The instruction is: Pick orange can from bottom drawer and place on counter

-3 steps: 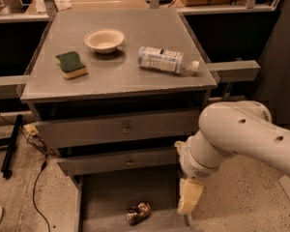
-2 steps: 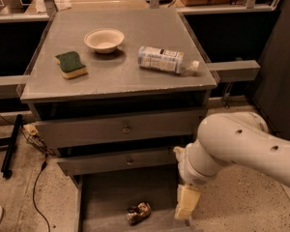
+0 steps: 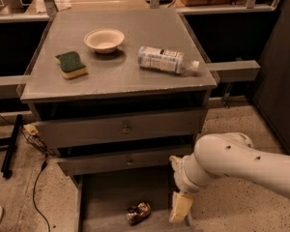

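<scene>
1 gripper [image 3: 181, 208] near orange can [image 3: 138, 212]

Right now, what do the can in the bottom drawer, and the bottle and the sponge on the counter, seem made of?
The can looks like metal: shiny glints, brownish-orange and gold. The bottle seems to be clear plastic with a white label. The sponge looks like yellow foam under a green scrubbing layer. The claw hangs low over the drawer, beside the can.
</scene>
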Tool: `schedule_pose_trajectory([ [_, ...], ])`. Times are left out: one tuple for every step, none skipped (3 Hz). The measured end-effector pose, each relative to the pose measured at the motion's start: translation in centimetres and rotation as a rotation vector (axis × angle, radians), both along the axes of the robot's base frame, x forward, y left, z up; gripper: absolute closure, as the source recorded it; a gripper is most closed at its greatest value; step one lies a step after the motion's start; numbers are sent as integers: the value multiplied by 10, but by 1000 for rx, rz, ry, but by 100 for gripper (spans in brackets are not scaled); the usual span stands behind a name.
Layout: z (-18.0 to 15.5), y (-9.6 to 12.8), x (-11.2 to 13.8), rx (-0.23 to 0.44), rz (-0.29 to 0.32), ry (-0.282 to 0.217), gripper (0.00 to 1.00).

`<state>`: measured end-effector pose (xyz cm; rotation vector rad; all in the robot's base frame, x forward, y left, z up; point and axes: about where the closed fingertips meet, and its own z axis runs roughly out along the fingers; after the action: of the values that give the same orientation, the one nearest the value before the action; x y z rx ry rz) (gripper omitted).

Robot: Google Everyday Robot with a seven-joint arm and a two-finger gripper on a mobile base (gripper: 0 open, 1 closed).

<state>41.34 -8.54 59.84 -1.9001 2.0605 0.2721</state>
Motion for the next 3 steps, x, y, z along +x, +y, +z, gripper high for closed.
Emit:
schedule_pose_trajectory([
  [-17,6,-5,11,-15,18,0],
  [-43,14,-2,6,-23,-2,0],
  [-86,26,22,11,-7,-53,0],
])
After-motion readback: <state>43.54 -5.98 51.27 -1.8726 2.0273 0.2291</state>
